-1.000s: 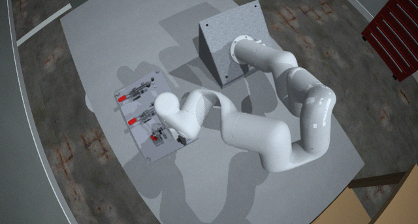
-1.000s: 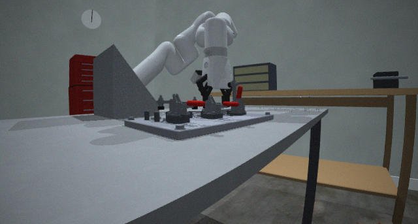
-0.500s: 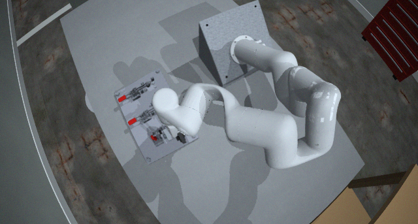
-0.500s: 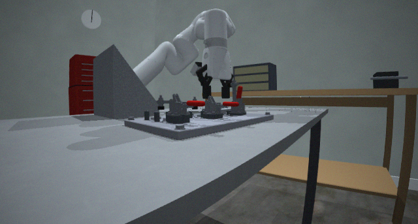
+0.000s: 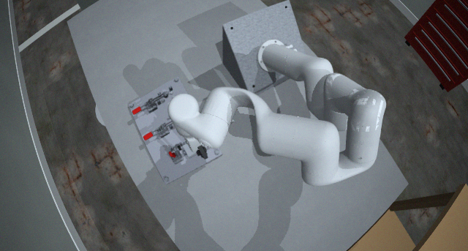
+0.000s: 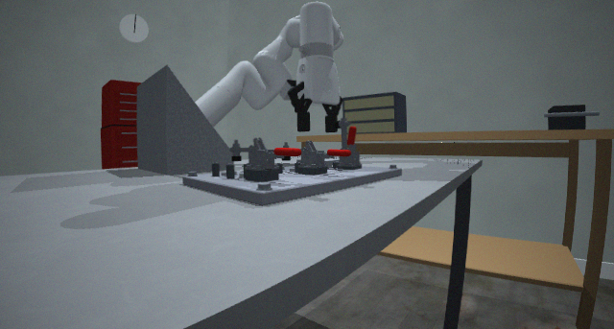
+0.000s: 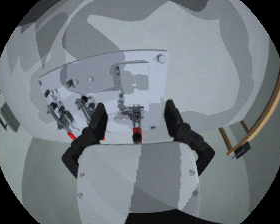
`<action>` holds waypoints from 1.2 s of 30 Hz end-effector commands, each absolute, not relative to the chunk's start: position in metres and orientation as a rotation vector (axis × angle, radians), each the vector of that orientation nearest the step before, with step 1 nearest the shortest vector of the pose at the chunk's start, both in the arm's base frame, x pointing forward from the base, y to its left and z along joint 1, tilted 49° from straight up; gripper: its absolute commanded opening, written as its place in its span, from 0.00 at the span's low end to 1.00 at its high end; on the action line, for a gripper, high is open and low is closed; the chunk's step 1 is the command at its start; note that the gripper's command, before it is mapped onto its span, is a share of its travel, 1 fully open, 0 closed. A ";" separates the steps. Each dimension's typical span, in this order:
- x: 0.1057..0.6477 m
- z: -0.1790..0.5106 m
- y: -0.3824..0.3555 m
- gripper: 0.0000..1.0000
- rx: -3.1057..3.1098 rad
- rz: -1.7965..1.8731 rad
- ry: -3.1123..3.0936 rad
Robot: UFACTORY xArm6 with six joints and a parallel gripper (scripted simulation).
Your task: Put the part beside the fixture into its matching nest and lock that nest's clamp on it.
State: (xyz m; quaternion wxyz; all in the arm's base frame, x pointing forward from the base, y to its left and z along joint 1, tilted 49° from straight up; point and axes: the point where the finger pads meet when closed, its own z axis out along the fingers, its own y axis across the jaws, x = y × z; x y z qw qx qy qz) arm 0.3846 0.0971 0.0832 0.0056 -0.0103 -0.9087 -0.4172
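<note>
No text, label, brand or number can be read in any view (the round wall clock (image 6: 133, 28), far left, shows only one dark hand).

Open tool (image 7: 135, 117) above fixture plate (image 7: 147, 63)

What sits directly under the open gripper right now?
The gripper, open and holding nothing, hangs over the fixture plate. Below it are two lowered red clamp handles and one raised handle. From above, the wrist covers those nests, so whether a part lies there cannot be seen.
</note>
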 end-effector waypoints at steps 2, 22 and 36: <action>0.386 0.084 0.096 1.00 -0.033 -1.306 -2.848; 0.386 0.110 0.066 0.47 -0.033 -1.306 -2.848; 0.386 0.157 0.012 0.47 -0.033 -1.306 -2.848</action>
